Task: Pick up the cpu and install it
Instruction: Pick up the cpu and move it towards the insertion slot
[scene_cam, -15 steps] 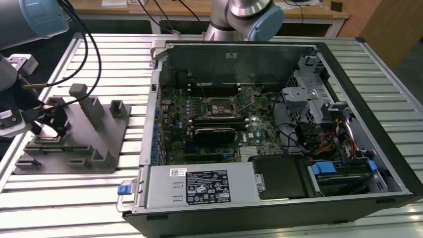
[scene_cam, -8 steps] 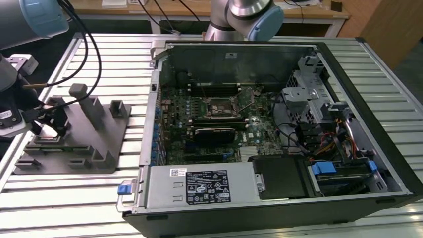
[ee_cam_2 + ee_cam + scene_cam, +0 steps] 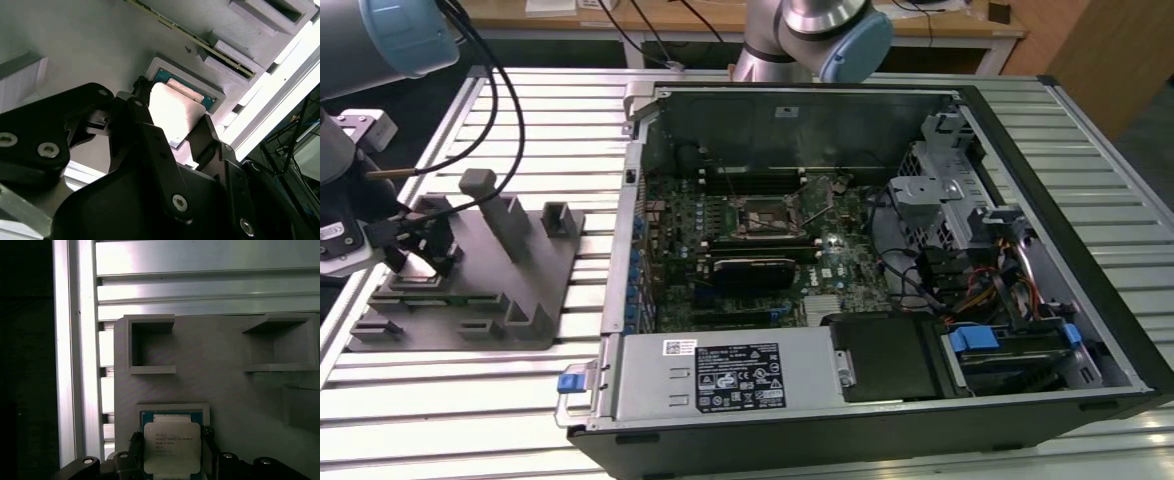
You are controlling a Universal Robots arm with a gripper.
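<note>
Both sides of your claw (image 3: 171,444) are closing on the cpu (image 3: 172,450), but you're not gripping it yet. It's dead-centre between them, flat in the grey fixture (image 3: 225,380).

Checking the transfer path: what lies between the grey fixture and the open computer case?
Nothing stands there. In the exterior view, only a bare strip of the slatted metal table separates the grey fixture from the computer case.

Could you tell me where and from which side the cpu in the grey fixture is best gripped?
Take the cpu by two opposite side edges, coming straight down from above. It lies flat, metal top up, in a shallow framed pocket of the grey fixture, so probably only its thin edges offer a pinch. The gripper is right over it.
</note>
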